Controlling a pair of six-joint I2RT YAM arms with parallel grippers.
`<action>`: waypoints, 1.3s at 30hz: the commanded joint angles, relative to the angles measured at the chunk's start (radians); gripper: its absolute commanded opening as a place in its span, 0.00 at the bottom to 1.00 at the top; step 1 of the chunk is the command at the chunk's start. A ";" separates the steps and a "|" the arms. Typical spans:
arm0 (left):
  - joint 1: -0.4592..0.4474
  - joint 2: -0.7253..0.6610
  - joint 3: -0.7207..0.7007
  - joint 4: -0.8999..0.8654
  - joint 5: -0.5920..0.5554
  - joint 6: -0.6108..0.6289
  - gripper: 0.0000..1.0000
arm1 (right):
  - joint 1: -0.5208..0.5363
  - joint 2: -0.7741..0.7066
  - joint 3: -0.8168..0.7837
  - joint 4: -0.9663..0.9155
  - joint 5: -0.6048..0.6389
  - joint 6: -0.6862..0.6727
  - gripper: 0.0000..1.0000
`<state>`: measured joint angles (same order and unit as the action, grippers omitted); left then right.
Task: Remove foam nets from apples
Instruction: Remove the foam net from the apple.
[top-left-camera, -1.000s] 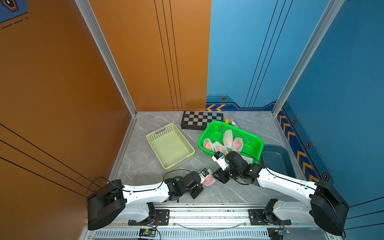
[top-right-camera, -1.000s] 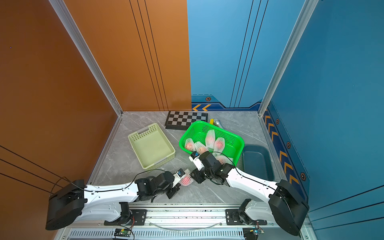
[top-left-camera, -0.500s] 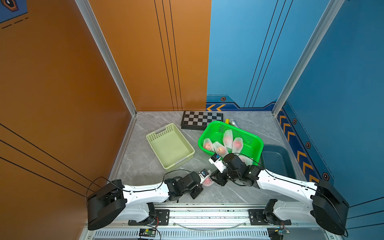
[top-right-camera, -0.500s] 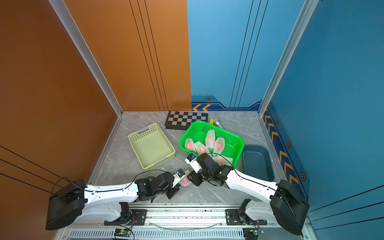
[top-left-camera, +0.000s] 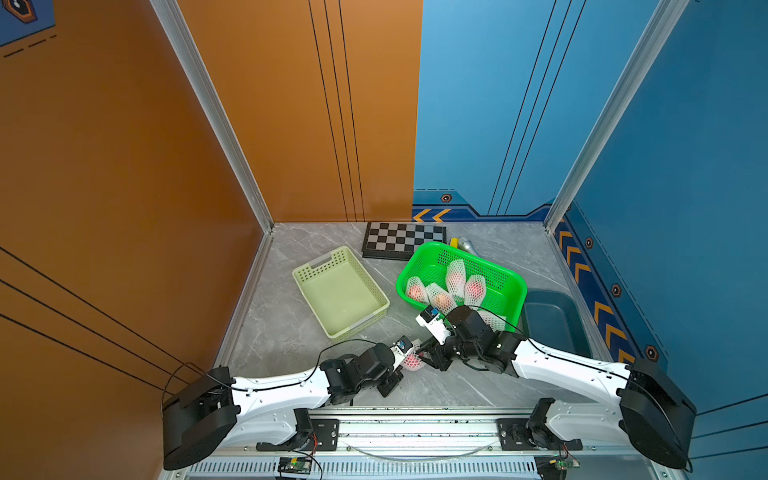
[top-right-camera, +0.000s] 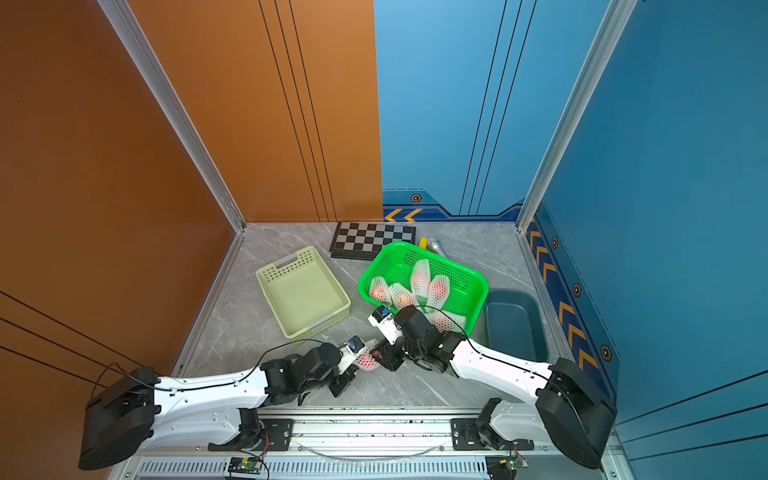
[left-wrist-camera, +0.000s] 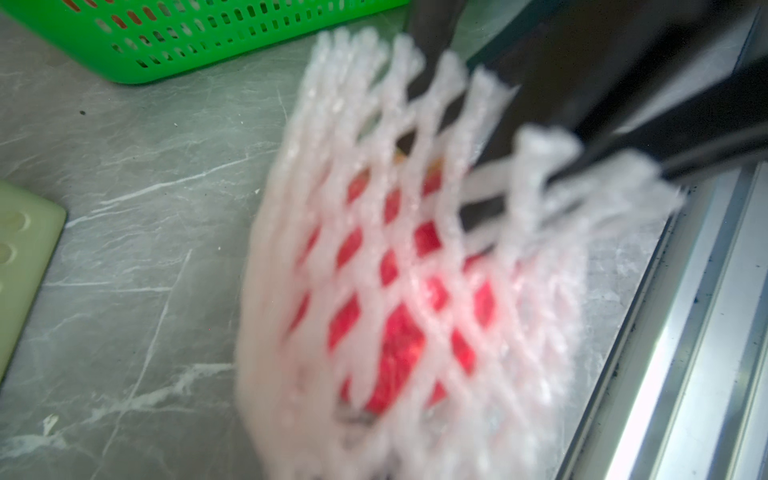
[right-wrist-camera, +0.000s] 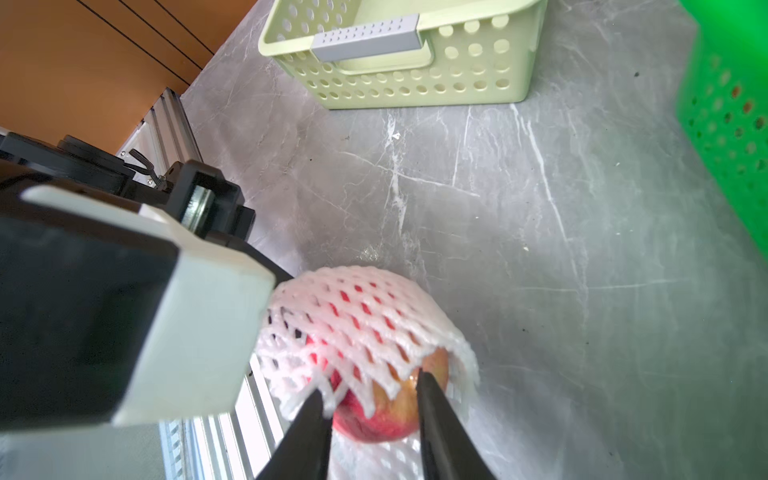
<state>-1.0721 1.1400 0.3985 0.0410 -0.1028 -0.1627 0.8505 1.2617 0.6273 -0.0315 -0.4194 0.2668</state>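
While the left hand (top-left-camera: 404, 360) pinches the far end of the foam net (right-wrist-camera: 357, 316), the right hand (right-wrist-camera: 370, 384) is spread at the net's open mouth, fingers (right-wrist-camera: 440, 424) flanking the half-bared apple (right-wrist-camera: 386, 411) close over the bench (right-wrist-camera: 498, 208), with more netted apples (top-left-camera: 455, 276) in the green basket (top-left-camera: 513, 291) beyond it.

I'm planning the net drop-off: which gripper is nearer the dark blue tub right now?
Right. The right gripper is on the side of the netted apple toward the dark blue tub; the left gripper, shut on the foam net, is on the far side.
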 joint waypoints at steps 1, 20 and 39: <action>0.015 -0.018 -0.008 0.017 0.008 -0.003 0.00 | -0.004 0.020 -0.013 0.038 -0.064 0.000 0.40; 0.026 -0.044 -0.020 0.023 0.035 -0.006 0.00 | 0.008 0.149 -0.014 0.101 -0.086 -0.027 0.67; 0.034 -0.032 -0.013 0.025 0.048 -0.006 0.00 | -0.032 0.119 -0.084 0.083 0.039 -0.028 0.72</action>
<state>-1.0515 1.1126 0.3912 0.0418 -0.0765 -0.1638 0.8299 1.4239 0.5728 0.0807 -0.4381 0.2501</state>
